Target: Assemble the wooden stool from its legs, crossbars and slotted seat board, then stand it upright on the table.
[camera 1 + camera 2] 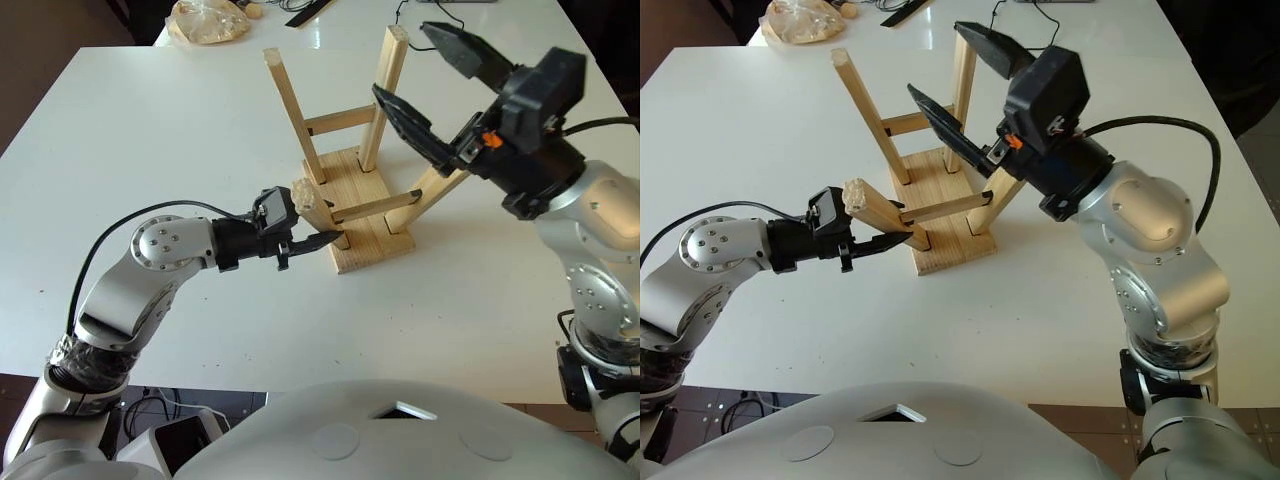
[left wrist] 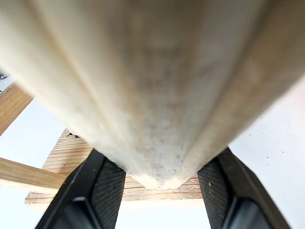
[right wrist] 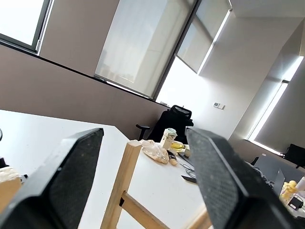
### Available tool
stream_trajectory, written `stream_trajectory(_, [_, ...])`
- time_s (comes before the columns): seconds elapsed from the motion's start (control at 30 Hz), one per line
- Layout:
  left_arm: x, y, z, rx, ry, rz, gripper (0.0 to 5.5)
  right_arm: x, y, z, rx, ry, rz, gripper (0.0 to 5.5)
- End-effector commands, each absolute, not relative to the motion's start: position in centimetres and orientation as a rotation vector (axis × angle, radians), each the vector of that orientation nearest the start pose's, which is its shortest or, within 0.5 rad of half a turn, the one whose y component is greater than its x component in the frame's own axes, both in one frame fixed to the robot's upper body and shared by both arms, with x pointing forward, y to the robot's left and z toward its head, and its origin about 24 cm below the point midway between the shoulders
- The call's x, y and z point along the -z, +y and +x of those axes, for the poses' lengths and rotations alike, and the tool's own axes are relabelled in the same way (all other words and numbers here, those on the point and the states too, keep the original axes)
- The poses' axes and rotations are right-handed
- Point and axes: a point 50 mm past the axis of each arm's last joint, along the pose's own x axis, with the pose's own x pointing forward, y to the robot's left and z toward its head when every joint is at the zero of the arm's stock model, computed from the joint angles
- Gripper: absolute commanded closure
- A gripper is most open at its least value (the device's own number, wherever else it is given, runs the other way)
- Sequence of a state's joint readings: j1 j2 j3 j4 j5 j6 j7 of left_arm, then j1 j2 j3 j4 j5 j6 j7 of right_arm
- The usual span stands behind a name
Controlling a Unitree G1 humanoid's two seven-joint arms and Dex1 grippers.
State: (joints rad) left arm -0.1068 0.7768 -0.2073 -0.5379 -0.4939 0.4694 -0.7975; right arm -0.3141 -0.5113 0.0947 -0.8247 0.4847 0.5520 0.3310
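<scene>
Right up against my left wrist: a wooden stool leg (image 2: 152, 95), and my left gripper (image 1: 318, 241) is clamped on it, one black pad (image 2: 102, 191) on either side. That's the near-left leg, and it's leaning, its free end tipped out toward my left arm while its foot sits at the near corner of the slotted seat board (image 1: 372, 243). The board lies flat on the white table (image 1: 150, 130), so the stool is upside down, legs pointing up. The far-left leg (image 1: 293, 110) and far-right leg (image 1: 385, 95) rise from the board, joined by a crossbar (image 1: 340, 122). A second crossbar (image 1: 375, 207) runs from my held leg across to the near-right leg (image 1: 437, 188). Over on my right, the right gripper (image 3: 143, 131) is up high, fingers spread wide, nothing between them. A clear plastic bag (image 1: 208, 20) sits at the table's far edge.
</scene>
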Motion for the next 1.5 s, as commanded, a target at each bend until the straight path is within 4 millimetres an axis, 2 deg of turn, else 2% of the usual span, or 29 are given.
stream_trajectory(0.03, [-9.0, 15.6, 21.4, 1.185, 0.484, 0.337, 3.44, -20.0, -10.1, 21.6, -0.819, -0.321, -0.237, 2.33])
stream_trajectory(0.17, [-9.2, 15.6, 21.4, 1.196, 0.491, 0.322, 3.44, -15.8, -10.2, 21.8, -0.803, -0.167, -0.265, 2.33])
stream_trajectory(0.27, [-9.5, 15.5, 21.5, 1.197, 0.481, 0.315, 3.44, -10.8, -10.9, 21.6, -0.784, 0.011, -0.322, 2.33])
stream_trajectory(0.37, [-10.7, 15.6, 21.8, 1.185, 0.454, 0.29, 3.44, -6.3, -11.4, 21.1, -0.775, 0.178, -0.368, 2.33])
stream_trajectory(0.47, [-11.4, 15.6, 22.0, 1.195, 0.451, 0.313, 3.44, -3.8, -11.1, 20.1, -0.835, 0.25, -0.468, 2.33])
stream_trajectory(0.53, [-11.4, 15.5, 21.9, 1.21, 0.463, 0.325, 3.44, -3.6, -10.6, 19.9, -0.857, 0.239, -0.48, 2.33])
stream_trajectory(0.63, [-10.4, 15.8, 21.7, 1.214, 0.516, 0.347, 3.44, -5.1, -10.0, 20.3, -0.874, 0.167, -0.444, 2.33])
stream_trajectory(0.87, [-5.2, 17.5, 19.9, 1.179, 0.717, 0.34, 3.44, -11.6, -9.0, 21.1, -0.944, -0.062, -0.274, 2.33])
stream_trajectory(1.0, [-4.4, 18.0, 20.3, 1.149, 0.738, 0.335, 3.44, -15.2, -9.0, 21.1, -0.971, -0.164, -0.183, 2.33])
stream_trajectory(1.13, [-4.7, 18.2, 20.6, 1.153, 0.734, 0.331, 3.44, -21.0, -10.2, 21.4, -0.95, -0.347, 0.015, 2.33])
stream_trajectory(1.23, [-5.3, 18.3, 21.0, 1.159, 0.723, 0.334, 3.44, -24.8, -12.3, 22.2, -0.897, -0.457, 0.134, 2.33])
stream_trajectory(1.3, [-5.8, 18.4, 21.3, 1.161, 0.713, 0.34, 3.44, -26.7, -15.0, 23.4, -0.788, -0.506, 0.133, 2.33])
stream_trajectory(1.33, [-6.1, 18.4, 21.5, 1.16, 0.705, 0.348, 3.44, -27.0, -17.1, 24.6, -0.665, -0.502, 0.095, 2.33])
stream_trajectory(1.4, [-6.5, 18.4, 21.9, 1.158, 0.691, 0.358, 3.44, -26.3, -20.6, 26.4, -0.436, -0.436, -0.035, 2.33])
stream_trajectory(1.5, [-7.0, 18.2, 22.2, 1.152, 0.671, 0.359, 3.44, -22.2, -24.2, 27.7, -0.211, -0.269, -0.307, 2.33])
